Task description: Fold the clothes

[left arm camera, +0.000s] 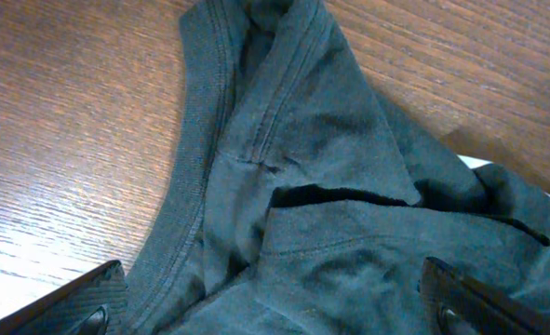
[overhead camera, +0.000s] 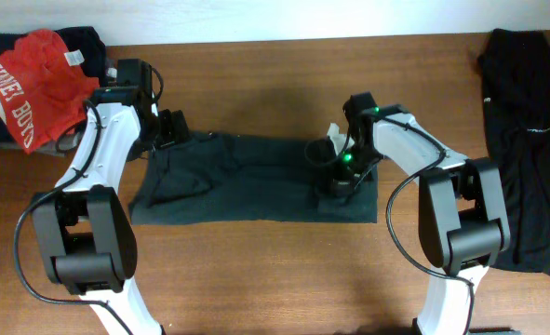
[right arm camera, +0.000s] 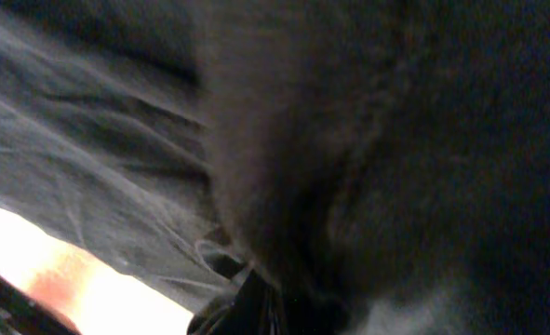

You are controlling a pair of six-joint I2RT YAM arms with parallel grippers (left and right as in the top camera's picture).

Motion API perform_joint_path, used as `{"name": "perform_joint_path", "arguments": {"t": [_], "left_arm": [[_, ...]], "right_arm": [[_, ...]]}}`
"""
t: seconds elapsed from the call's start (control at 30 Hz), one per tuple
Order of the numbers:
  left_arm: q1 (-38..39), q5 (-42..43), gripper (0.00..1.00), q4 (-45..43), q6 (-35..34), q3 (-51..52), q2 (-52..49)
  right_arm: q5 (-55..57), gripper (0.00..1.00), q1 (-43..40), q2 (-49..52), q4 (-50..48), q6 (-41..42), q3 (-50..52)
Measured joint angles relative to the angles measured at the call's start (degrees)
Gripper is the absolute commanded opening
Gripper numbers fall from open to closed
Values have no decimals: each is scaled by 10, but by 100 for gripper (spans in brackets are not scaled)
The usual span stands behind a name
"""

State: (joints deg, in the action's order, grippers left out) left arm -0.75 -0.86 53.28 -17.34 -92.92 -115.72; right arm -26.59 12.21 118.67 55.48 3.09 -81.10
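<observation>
Lying flat across the middle of the wooden surface [overhead camera: 256, 279], a dark grey-green T-shirt [overhead camera: 247, 177] is stretching between the two arms, its ribbed edge [left arm camera: 195, 177] rumpled at the left end. The left jaws are hanging spread wide just over that end, gripping nothing, while the right jaws are pinching shut on a bunched fold at the shirt's right end, with cloth filling the right wrist view. A red shirt with white lettering [overhead camera: 33, 84] is sitting on a black garment [overhead camera: 84, 42] at the far left corner, and another black garment [overhead camera: 526, 140] is lying along the right edge.
</observation>
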Motion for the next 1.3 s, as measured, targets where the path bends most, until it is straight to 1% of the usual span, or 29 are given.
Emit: {"name": "perform_joint_path", "arguments": {"t": [0.1,0.3,0.43,0.53,0.57,0.77,0.9,1.0,1.3], "left_arm": [[0,0,99,0,0,0,0],[0,0,99,0,0,0,0],[0,0,99,0,0,0,0],[0,0,99,0,0,0,0],[0,0,99,0,0,0,0],[0,0,99,0,0,0,0],[0,0,99,0,0,0,0],[0,0,99,0,0,0,0],[0,0,99,0,0,0,0]], "right_arm": [[-22,4,0,0,-8,1,21],[-111,4,0,0,-13,1,13],[-150,10,0,-1,-5,1,-42],[-154,13,-3,-6,-1,2,-88],[-154,13,-6,-10,-4,1,-101],[-158,13,-71,-18,-3,0,-111],[-180,13,-116,-14,4,-25,-111],[-202,13,-131,4,8,-42,-111],[-247,13,-129,115,-9,-63,-111]]}}
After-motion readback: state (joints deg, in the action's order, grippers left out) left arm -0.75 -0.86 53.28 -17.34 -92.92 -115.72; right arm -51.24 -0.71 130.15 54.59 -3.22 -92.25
